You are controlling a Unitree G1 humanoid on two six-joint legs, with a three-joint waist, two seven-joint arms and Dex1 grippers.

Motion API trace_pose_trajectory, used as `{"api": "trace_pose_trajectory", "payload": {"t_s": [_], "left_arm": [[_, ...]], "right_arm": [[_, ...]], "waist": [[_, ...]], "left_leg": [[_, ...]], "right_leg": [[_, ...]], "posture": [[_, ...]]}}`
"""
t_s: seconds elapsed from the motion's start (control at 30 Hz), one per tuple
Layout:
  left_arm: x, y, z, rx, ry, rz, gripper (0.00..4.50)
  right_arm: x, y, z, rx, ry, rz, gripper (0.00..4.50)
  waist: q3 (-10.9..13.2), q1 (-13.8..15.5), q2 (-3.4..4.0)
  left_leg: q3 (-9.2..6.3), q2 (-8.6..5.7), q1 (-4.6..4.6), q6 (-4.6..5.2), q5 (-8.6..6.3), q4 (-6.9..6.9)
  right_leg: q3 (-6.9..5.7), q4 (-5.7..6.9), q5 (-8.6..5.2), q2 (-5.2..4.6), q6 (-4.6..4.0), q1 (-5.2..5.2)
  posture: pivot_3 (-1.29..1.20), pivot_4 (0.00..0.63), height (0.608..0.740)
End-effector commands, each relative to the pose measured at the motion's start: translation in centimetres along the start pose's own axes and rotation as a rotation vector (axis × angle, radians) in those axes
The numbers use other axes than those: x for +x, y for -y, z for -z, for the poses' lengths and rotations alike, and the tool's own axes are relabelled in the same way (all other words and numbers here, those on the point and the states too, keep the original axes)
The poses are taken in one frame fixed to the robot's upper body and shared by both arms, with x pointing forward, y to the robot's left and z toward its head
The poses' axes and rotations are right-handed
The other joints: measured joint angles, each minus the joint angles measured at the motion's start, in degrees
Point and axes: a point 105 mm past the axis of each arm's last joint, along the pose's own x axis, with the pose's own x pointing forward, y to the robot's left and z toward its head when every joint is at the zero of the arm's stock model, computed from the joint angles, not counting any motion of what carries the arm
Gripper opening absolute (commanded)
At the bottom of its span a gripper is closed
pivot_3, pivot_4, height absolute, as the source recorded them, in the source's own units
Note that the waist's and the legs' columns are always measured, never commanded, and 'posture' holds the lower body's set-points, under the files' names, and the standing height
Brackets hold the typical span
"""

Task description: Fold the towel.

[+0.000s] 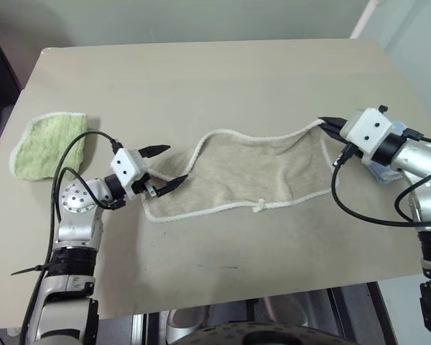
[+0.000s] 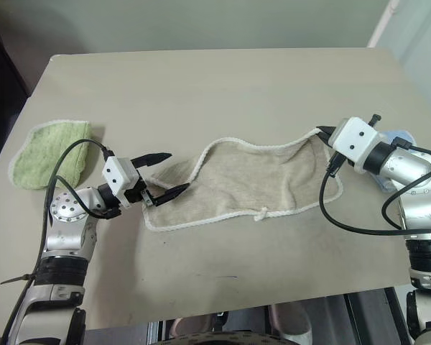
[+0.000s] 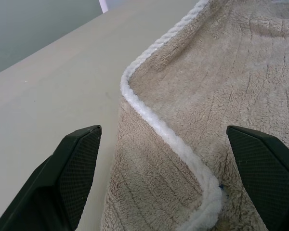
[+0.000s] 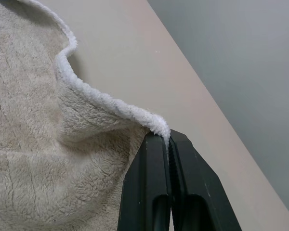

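The beige towel (image 1: 251, 172) with white edging lies spread across the middle of the table (image 1: 201, 79), its small white loop (image 1: 260, 207) on the near edge. My left gripper (image 1: 169, 165) is open at the towel's left end, one finger on each side of the edge; the left wrist view shows the white cord (image 3: 159, 130) running between the fingers (image 3: 62, 183). My right gripper (image 1: 325, 123) is shut on the towel's far right corner. In the right wrist view the cloth (image 4: 48, 144) hangs from the closed fingertips (image 4: 154, 159), slightly raised.
A small green folded towel (image 1: 47, 144) lies at the table's left edge. A light-blue cloth (image 2: 399, 135) peeks out from behind my right arm near the right edge. Bare tabletop stretches behind the towel and along the front edge (image 1: 237, 287).
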Motion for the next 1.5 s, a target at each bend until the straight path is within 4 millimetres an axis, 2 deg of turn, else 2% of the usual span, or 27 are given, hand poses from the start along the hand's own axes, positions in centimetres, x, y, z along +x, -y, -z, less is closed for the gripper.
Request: {"api": "trace_pose_trajectory", "payload": {"t_s": [0.03,0.1,0.13,0.23,0.43,0.6,0.83,1.2,1.3,1.5], "left_arm": [[-0.4,-0.4,0.1,0.060,-0.024,0.008,4.50],[-0.9,1.0,3.2,0.154,-0.159,0.100,4.50],[-1.1,1.7,4.1,0.181,-0.193,0.144,4.50],[-1.1,2.4,5.1,0.200,-0.224,0.201,4.50],[-0.2,2.1,4.8,0.225,-0.183,0.159,4.50],[0.4,1.8,3.5,0.161,-0.110,0.142,4.50],[0.3,1.2,3.4,0.107,-0.137,0.160,4.50],[0.9,-0.4,4.0,0.178,-0.174,0.133,4.50],[0.8,-0.3,4.4,0.177,-0.182,0.137,3.93],[0.6,-0.3,4.5,0.157,-0.164,0.138,1.70]], "right_arm": [[-0.4,1.4,-1.7,-0.040,0.050,0.042,0.06],[-0.3,1.8,-1.8,-0.059,0.048,0.067,0.06],[-0.3,1.8,-1.8,-0.063,0.046,0.073,0.06],[-0.4,1.8,-1.7,-0.063,0.043,0.076,0.06],[-0.6,1.6,-1.4,-0.064,0.033,0.075,0.06],[-0.6,1.6,-1.6,-0.059,0.039,0.078,0.06],[-0.6,1.6,-1.7,-0.061,0.038,0.075,0.06],[-0.8,1.4,-1.7,-0.069,0.031,0.075,0.06],[-0.8,1.4,-1.7,-0.069,0.029,0.075,0.00],[-0.9,1.3,-1.7,-0.069,0.024,0.076,0.00]], "waist": [[0.0,0.0,0.00],[0.0,0.0,0.04],[0.0,0.0,0.08],[-0.1,0.0,0.18],[-0.5,0.0,0.77],[-0.5,0.0,0.79],[-0.5,0.0,0.79],[-0.5,0.0,0.79],[-0.5,0.0,0.79],[-0.5,-0.1,0.79]], "left_leg": [[0.00,0.00,0.00,0.00,0.00,0.00],[0.00,0.00,0.00,0.00,0.00,0.01],[0.00,0.00,0.01,0.00,0.00,0.02],[-0.03,0.00,0.05,0.00,0.00,0.02],[-0.02,-0.03,0.11,0.06,0.03,0.04],[-0.04,-0.05,0.10,0.19,0.11,0.05],[-0.03,-0.05,0.07,0.15,0.07,0.02],[-0.05,-0.05,0.04,0.20,0.06,0.05],[-0.04,-0.05,0.06,0.23,0.07,0.05],[-0.05,-0.05,0.06,0.24,0.09,0.04]], "right_leg": [[0.00,0.00,0.00,0.00,0.00,0.00],[0.00,0.01,-0.01,0.00,-0.01,0.00],[0.00,0.04,-0.02,0.00,-0.04,-0.02],[0.00,0.06,-0.01,0.00,-0.06,0.00],[0.03,0.05,-0.04,0.00,-0.15,0.12],[0.04,0.06,-0.02,0.00,-0.29,0.14],[0.04,0.00,-0.13,-0.01,-0.22,0.13],[0.04,0.02,-0.09,-0.02,-0.25,0.12],[0.04,0.03,-0.05,-0.02,-0.26,0.12],[0.04,0.02,-0.03,-0.01,-0.25,0.12]], "posture": [[0.00,0.150,0.740],[0.00,0.150,0.740],[0.00,0.150,0.740],[0.00,0.150,0.740],[0.00,0.150,0.740],[0.00,0.150,0.740],[0.00,0.150,0.740],[0.00,0.150,0.740],[0.00,0.150,0.740],[0.00,0.150,0.740]]}}
